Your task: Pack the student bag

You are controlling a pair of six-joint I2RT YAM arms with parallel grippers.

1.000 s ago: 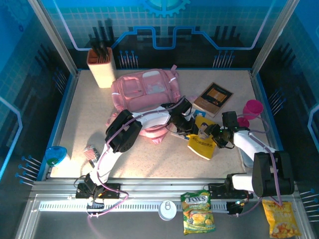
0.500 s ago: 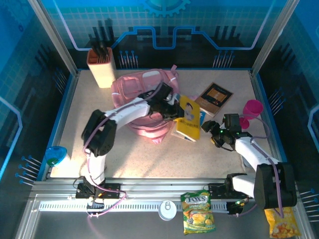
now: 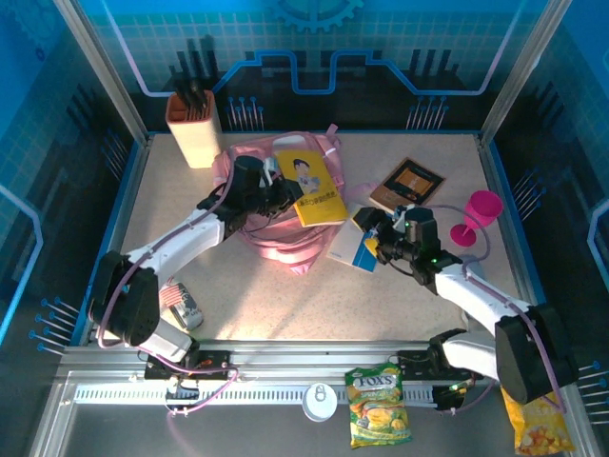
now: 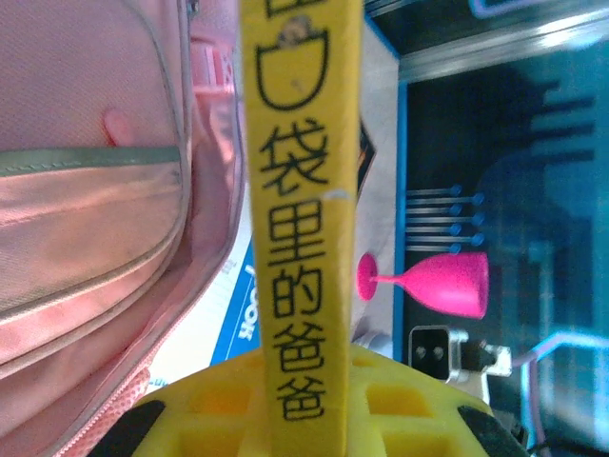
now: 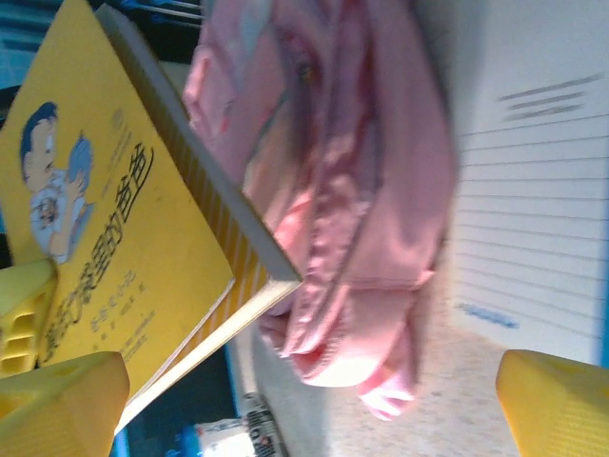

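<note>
Speckled table, blue-lit walls all round, and the action sits mid-table. Left claw is clamped on the yellow book; from its own wrist view the yellow fingers pinch the book at its near edge, spine facing the camera and running straight away from the claw. The book hangs over the bag, which lies flat, left of centre toward the back, directly beneath and beside that claw. From the wrist the pink bag fills the left side, a zip line running alongside the book, so the book's long axis looks roughly parallel to the zip. That's the relation to watch: the book seems to need tipping down toward the bag's mouth, though I can't tell how wide that mouth gapes. Over to the right claw, spread wide and gripping nothing, raised above the notebook, facing the bag from the right. The left arm is plainly the nearer one. A pink goblet stands well apart at the right edge.
</note>
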